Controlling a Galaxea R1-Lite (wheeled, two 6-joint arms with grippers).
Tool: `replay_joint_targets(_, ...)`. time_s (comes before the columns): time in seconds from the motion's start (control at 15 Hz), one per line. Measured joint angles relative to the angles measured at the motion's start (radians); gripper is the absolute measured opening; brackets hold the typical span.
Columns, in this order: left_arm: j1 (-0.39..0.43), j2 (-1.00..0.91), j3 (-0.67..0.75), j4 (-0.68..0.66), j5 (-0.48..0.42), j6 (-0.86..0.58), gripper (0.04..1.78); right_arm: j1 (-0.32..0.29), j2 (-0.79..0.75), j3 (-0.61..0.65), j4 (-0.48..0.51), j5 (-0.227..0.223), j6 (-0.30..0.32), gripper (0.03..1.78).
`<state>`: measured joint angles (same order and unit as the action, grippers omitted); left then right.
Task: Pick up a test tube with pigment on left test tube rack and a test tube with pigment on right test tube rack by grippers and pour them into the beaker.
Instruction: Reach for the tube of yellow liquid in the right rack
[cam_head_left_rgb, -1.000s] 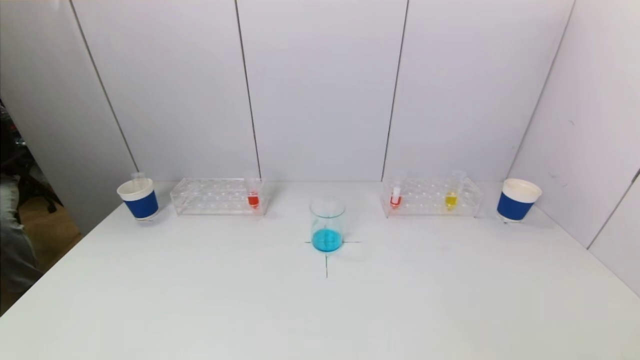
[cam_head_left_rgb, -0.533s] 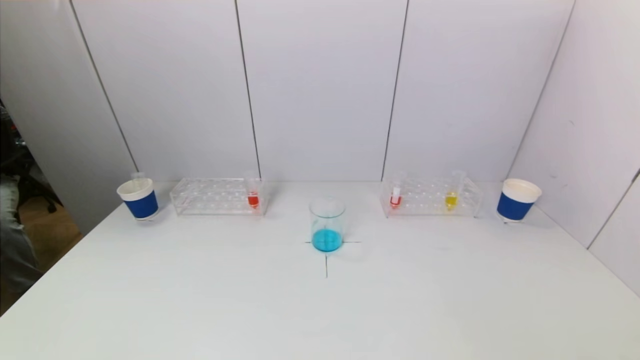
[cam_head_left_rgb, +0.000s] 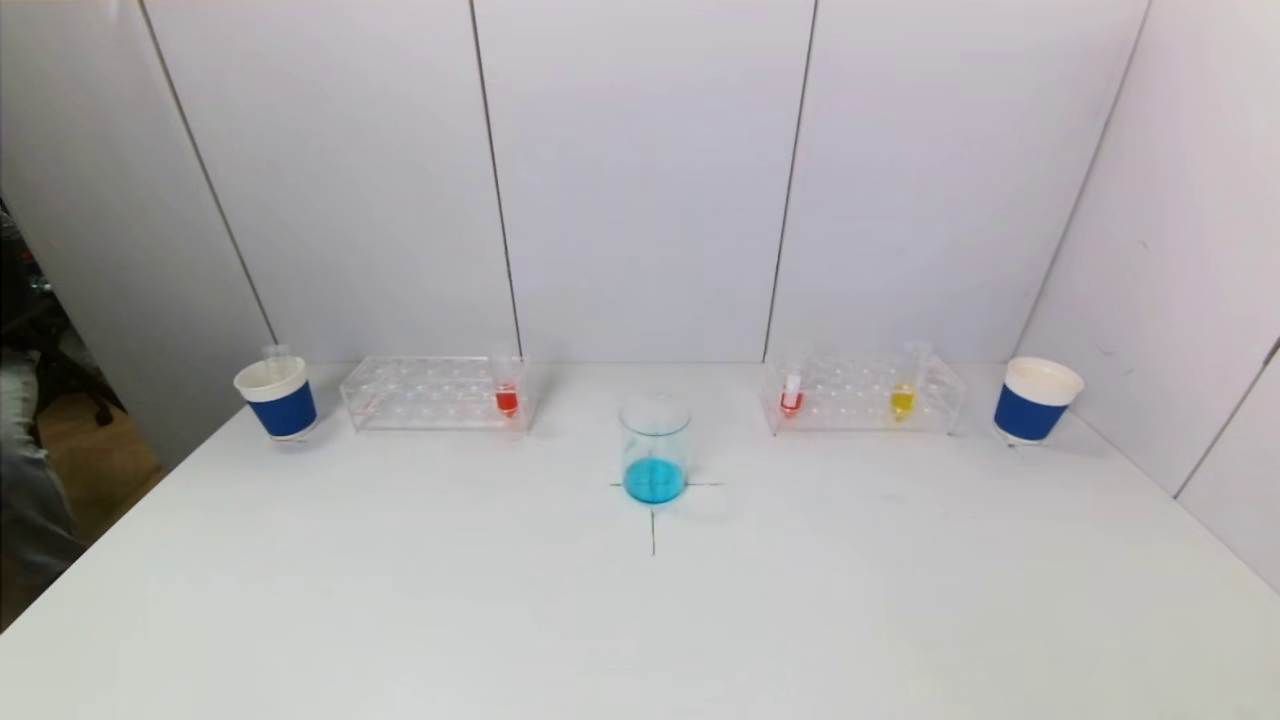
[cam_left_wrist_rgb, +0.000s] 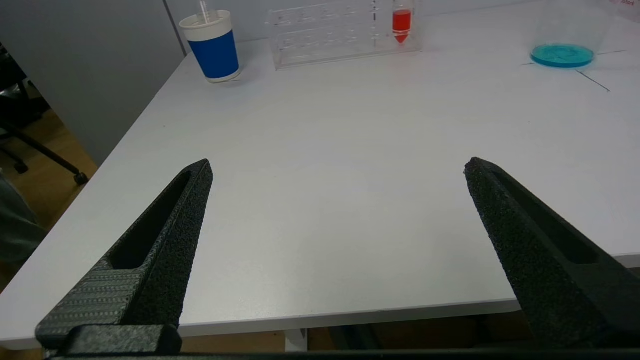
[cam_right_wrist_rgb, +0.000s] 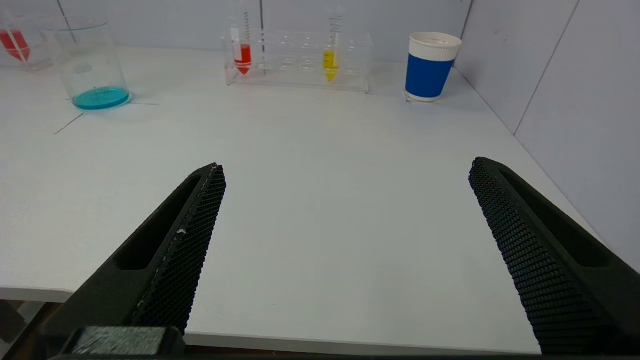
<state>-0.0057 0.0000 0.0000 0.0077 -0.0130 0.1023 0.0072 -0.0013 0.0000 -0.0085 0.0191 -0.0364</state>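
A glass beaker (cam_head_left_rgb: 654, 448) with blue liquid stands mid-table on a black cross. The clear left rack (cam_head_left_rgb: 435, 392) holds one tube of red pigment (cam_head_left_rgb: 506, 393) at its beaker end; it also shows in the left wrist view (cam_left_wrist_rgb: 401, 20). The clear right rack (cam_head_left_rgb: 862, 393) holds a red tube (cam_head_left_rgb: 791, 394) and a yellow tube (cam_head_left_rgb: 902, 392); both show in the right wrist view (cam_right_wrist_rgb: 242, 52) (cam_right_wrist_rgb: 328, 59). My left gripper (cam_left_wrist_rgb: 337, 167) and right gripper (cam_right_wrist_rgb: 347, 167) are open and empty, raised above the table's near edge, out of the head view.
A blue paper cup (cam_head_left_rgb: 277, 398) with an empty tube in it stands left of the left rack. Another blue cup (cam_head_left_rgb: 1034, 400) stands right of the right rack, near the side wall. White wall panels close the back and right.
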Motion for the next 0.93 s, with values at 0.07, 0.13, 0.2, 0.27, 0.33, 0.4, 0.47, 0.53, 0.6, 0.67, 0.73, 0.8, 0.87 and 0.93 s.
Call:
replay_joint_targets(0.07, 0.0, 0.0, 0.0, 0.0, 0.0, 0.0, 1.76, 0.0, 0.0, 0.0, 0.0, 0.001, -0.003, 1.77)
replay_joint_targets(0.13, 0.0, 0.0, 0.0, 0.0, 0.0, 0.0, 1.76, 0.0, 0.0, 0.0, -0.001, 0.001, -0.012, 1.77)
replay_joint_targets(0.2, 0.0, 0.0, 0.0, 0.0, 0.0, 0.0, 1.76, 0.0, 0.0, 0.0, -0.001, 0.001, -0.008, 1.77)
replay_joint_targets(0.27, 0.0, 0.0, 0.0, 0.0, 0.0, 0.0, 1.76, 0.0, 0.0, 0.0, 0.001, 0.0, -0.002, 1.77)
replay_joint_targets(0.33, 0.0, 0.0, 0.0, 0.0, 0.0, 0.0, 1.76, 0.0, 0.0, 0.0, 0.0, 0.0, -0.001, 1.77)
replay_joint_targets(0.4, 0.0, 0.0, 0.0, 0.0, 0.0, 0.0, 1.76, 0.0, 0.0, 0.0, 0.0, 0.0, 0.0, 1.77)
replay_joint_targets(0.47, 0.0, 0.0, 0.0, 0.0, 0.0, 0.0, 1.76, 0.0, 0.0, 0.0, 0.0, -0.002, 0.0, 1.77)
replay_joint_targets(0.53, 0.0, 0.0, 0.0, 0.0, 0.0, 0.0, 1.76, 0.0, 0.0, 0.0, 0.0, -0.008, 0.006, 1.77)
replay_joint_targets(0.6, 0.0, 0.0, 0.0, 0.0, 0.0, 0.0, 1.76, 0.0, 0.0, 0.0, -0.001, -0.013, 0.015, 1.77)
replay_joint_targets(0.67, 0.0, 0.0, 0.0, 0.0, -0.001, -0.001, 1.76, 0.0, 0.0, 0.0, -0.001, -0.017, 0.014, 1.77)
replay_joint_targets(0.73, 0.0, 0.0, 0.0, 0.0, -0.001, 0.0, 1.76, 0.0, 0.0, 0.0, -0.003, -0.022, 0.01, 1.77)
replay_joint_targets(0.8, 0.0, 0.0, 0.0, 0.0, -0.001, 0.0, 1.76, 0.0, 0.0, 0.0, -0.006, -0.024, 0.007, 1.77)
replay_joint_targets(0.87, 0.0, 0.0, 0.0, 0.0, 0.0, 0.0, 1.76, 0.0, 0.0, -0.003, -0.006, -0.024, 0.005, 1.77)
replay_joint_targets(0.93, 0.0, 0.0, 0.0, 0.0, 0.0, 0.0, 1.76, 0.0, 0.0, -0.01, -0.003, -0.025, 0.0, 1.77)
